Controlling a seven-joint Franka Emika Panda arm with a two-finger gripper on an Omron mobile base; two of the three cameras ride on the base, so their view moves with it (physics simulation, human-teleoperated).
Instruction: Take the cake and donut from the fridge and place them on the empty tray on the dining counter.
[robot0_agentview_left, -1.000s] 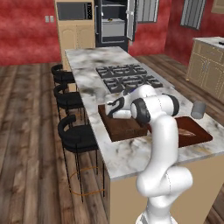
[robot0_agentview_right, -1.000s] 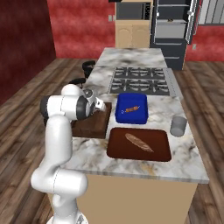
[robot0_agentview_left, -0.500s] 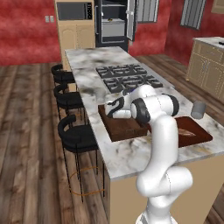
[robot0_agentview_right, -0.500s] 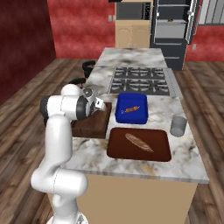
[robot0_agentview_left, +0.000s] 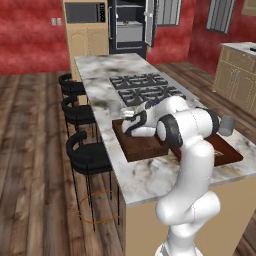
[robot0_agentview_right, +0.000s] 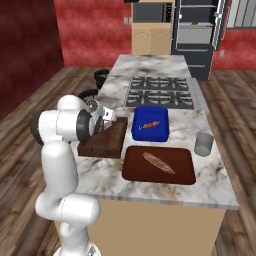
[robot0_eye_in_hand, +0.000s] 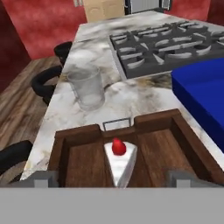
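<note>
The cake (robot0_eye_in_hand: 120, 159), a white wedge with a red dot on top, lies on the floor of the dark brown wooden tray (robot0_eye_in_hand: 78, 133). My gripper (robot0_eye_in_hand: 117, 178) is open, and the cake sits free between its wide-spread fingertips (robot0_eye_in_hand: 40, 177). From the base, the gripper (robot0_agentview_left: 131, 120) hovers low over the tray (robot0_agentview_left: 142, 146) near the dining counter's (robot0_agentview_left: 100, 75) stool-side edge. In the right base view the gripper (robot0_agentview_right: 108, 120) is above the tray (robot0_agentview_right: 104, 144). The fridge (robot0_agentview_left: 129, 25) stands with its doors open beyond the counter's far end. The donut is out of view.
A clear glass (robot0_eye_in_hand: 88, 87) stands just beyond the tray. A blue dish (robot0_agentview_right: 150, 125) lies beside it, then a brown board with a bread loaf (robot0_agentview_right: 159, 165) and a grey cup (robot0_agentview_right: 203, 144). The gas stove (robot0_agentview_right: 160, 90) is farther back. Black stools (robot0_agentview_left: 80, 115) line the counter's edge.
The gripper's fingers have spread apart and the cake now rests on the tray. The arm has shifted slightly over the tray.
</note>
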